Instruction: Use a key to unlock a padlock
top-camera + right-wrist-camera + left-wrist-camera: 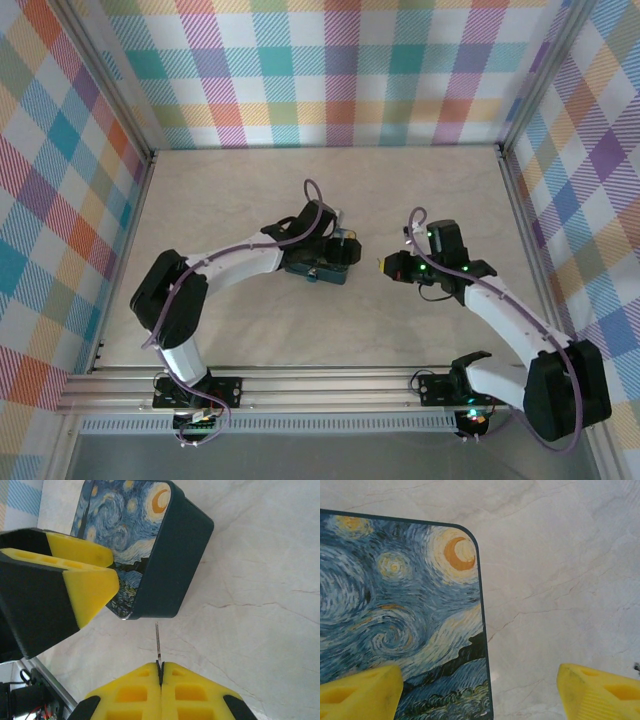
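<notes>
Your pale marbled tabletop carries the dark-blue rectangular tin printed with a swirling starry night. Your left gripper hangs spread wide, one yellow finger over its lid, one over bare table. Your right gripper is pinched on the thin dark metal key, blade pointing toward the tin's side.

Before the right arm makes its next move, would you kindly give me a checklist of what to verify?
1. Right hand shut on the key: ok.
2. Key blade sticks out past the fingertips, toward the tin: ok.
3. Left hand open above the tin's edge: ok.
4. Left hand steadying the padlock: not ok, it holds nothing.
5. Keyhole of the padlock facing the key: cannot tell.
</notes>
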`<action>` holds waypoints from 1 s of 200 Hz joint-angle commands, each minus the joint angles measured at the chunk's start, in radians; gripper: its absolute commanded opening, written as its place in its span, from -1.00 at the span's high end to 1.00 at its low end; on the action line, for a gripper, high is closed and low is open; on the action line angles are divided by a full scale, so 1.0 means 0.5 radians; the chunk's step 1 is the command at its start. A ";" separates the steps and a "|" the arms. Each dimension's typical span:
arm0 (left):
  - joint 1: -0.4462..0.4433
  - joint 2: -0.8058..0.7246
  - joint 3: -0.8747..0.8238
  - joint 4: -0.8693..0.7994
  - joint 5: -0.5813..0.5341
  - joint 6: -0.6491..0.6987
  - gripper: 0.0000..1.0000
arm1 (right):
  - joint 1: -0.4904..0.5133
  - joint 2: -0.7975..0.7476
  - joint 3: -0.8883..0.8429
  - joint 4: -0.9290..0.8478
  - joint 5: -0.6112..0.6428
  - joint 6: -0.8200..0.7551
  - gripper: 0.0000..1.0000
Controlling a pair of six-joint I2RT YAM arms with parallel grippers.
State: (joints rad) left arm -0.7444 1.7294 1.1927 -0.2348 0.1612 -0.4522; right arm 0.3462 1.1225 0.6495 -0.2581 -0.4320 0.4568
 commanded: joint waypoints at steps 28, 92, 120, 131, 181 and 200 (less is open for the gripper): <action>0.072 -0.260 -0.109 0.022 0.017 0.009 -0.64 | 0.149 0.141 -0.009 0.360 -0.129 0.089 1.00; 0.208 -0.829 -0.623 0.259 -0.046 0.037 -0.67 | 0.373 0.462 0.103 0.621 -0.167 0.151 1.00; 0.245 -1.056 -0.899 0.333 -0.020 0.015 -0.70 | 0.448 0.616 0.184 0.658 -0.148 0.174 1.00; 0.257 -1.123 -0.999 0.363 0.002 0.005 -0.69 | 0.462 0.664 0.211 0.667 -0.140 0.183 1.00; 0.302 -1.210 -1.374 0.728 0.161 0.062 -0.60 | 0.473 0.823 0.318 0.663 -0.099 0.228 1.00; 0.302 -1.165 -1.414 0.813 0.183 0.148 -0.56 | 0.474 0.869 0.364 0.644 -0.080 0.240 1.00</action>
State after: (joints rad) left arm -0.6010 1.1374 0.5049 0.0441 0.2111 -0.4408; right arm 0.5777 1.5330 0.7853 0.0456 -0.4805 0.5621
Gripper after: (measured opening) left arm 0.787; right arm 0.049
